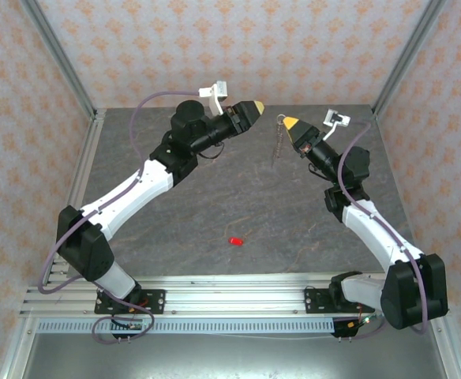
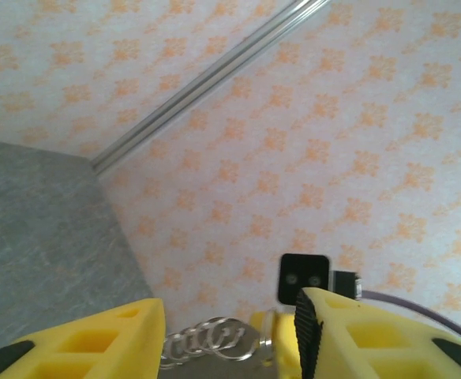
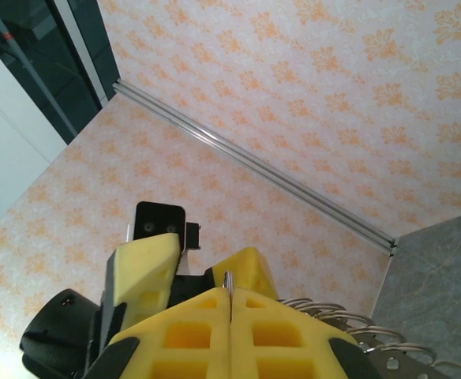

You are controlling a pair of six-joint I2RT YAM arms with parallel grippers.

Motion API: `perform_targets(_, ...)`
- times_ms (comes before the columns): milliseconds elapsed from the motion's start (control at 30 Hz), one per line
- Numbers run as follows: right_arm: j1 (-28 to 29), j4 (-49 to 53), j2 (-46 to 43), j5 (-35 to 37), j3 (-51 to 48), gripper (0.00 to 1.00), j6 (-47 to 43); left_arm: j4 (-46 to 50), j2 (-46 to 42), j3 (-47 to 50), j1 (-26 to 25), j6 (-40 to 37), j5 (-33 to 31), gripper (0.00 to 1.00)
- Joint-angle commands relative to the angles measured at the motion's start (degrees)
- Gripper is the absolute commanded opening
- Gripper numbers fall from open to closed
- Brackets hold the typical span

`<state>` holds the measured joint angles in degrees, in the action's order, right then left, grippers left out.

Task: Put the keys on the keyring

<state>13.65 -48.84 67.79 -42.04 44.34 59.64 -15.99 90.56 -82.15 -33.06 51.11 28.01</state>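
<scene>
A key lies on the table (image 1: 175, 207), mid-width, toward its near edge. 2 arms reach to the far edge, tips facing. Right gripper (image 1: 291, 122) is clamped on the hanging keyring (image 1: 278, 144). Left gripper (image 1: 256, 106) has its jaws apart and grips nothing, just beside the ring.

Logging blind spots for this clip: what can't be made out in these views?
- Red key, top view: too small to tell its shape or any hole.
- Keyring, top view: thin and blurred; where it opens is unreadable.
- Keyring, right wrist view: mostly hidden behind the shut right gripper, cut off by the bottom edge.
- Keyring, left wrist view: lower part cut off by the bottom edge.
</scene>
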Motion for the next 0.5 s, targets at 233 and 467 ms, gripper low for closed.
perform_targets(233,0.9,-4.7,1.3,1.4,0.1,0.00,0.7,-6.2,1.9,-1.2,-2.6,1.9,-1.1,0.41)
perform_targets(467,1.0,-4.8,1.3,1.5,0.1,0.00,0.6,-5.8,3.0,-1.5,-3.2,1.6,-0.9,0.40)
